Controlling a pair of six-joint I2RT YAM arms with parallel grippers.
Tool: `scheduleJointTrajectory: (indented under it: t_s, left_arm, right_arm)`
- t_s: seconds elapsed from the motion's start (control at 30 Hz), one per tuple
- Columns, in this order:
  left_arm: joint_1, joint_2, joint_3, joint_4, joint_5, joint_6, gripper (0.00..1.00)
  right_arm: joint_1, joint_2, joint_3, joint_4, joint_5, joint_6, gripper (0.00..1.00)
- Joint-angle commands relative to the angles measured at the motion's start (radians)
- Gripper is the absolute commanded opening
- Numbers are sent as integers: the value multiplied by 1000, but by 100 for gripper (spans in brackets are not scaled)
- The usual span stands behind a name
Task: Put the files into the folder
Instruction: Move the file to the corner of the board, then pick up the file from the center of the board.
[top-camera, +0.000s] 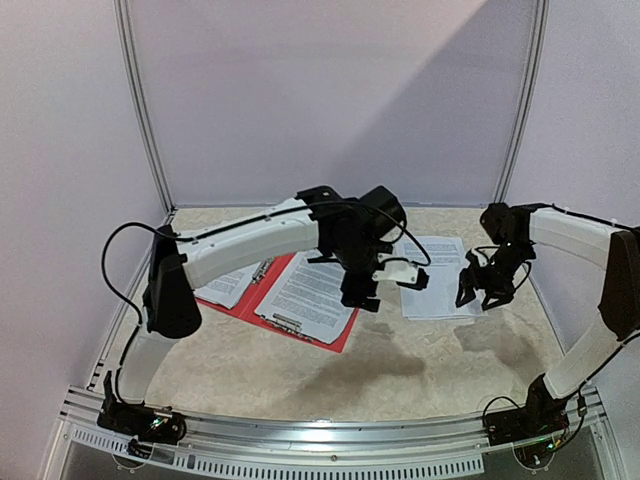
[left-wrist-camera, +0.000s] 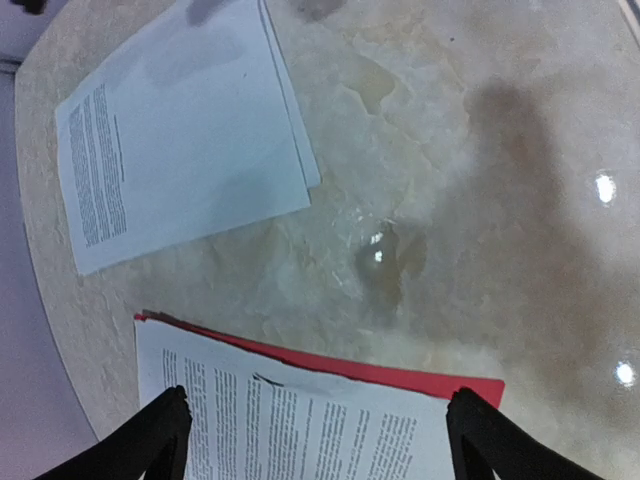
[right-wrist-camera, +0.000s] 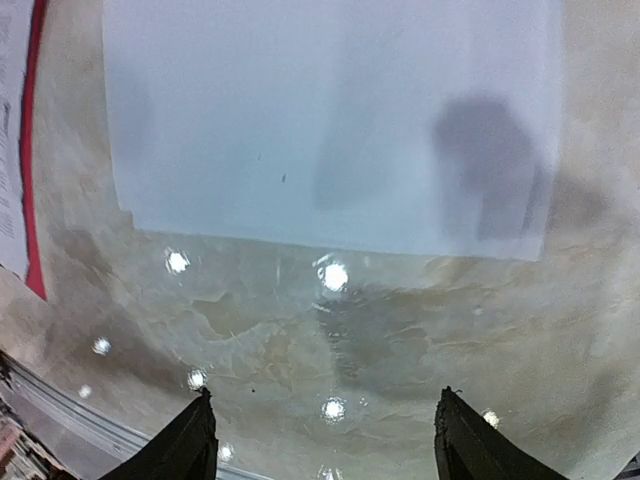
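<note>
Glossy beige marbled tabletop (top-camera: 420, 370)

My fingers (left-wrist-camera: 150, 440) look like matt black plastic, the table (left-wrist-camera: 480, 200) glossy and marble-patterned with bright glints, the files (left-wrist-camera: 190, 130) thin matt white paper, the folder (left-wrist-camera: 475, 390) smooth red plastic.

My left arm (top-camera: 250, 240) rises from the near left corner, bends sharply at the elbow and reaches rightward to the middle of the scene. There the wrist turns down, and the left gripper (top-camera: 360, 298) points downward with its jaws spread wide and nothing between them. In its wrist view I see both dark fingers (left-wrist-camera: 160, 435) far apart at the bottom corners. My right arm (top-camera: 585, 240) climbs from the near right along the right side, then folds back leftward. The right gripper (top-camera: 480, 292) hangs angled downward, its fingers (right-wrist-camera: 195, 445) parted and empty. The two grippers sit near each other, not touching.
</note>
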Motion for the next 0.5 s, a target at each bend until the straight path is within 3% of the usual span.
scheduleJointTrajectory:
  t_s: [0.0,0.13,0.47]
  left_arm:
    - [-59,116,58,140,-124,65,87]
    - [-66,206,100,270,-179,55,75]
    - [-66,329,124,356,-206,-1,72]
  right_arm:
    - [-131,-18,49,108,-57,25,74]
    - [-213,86,100,228,-174,20,71]
    - [-326,300,135,307,-255,-26,68]
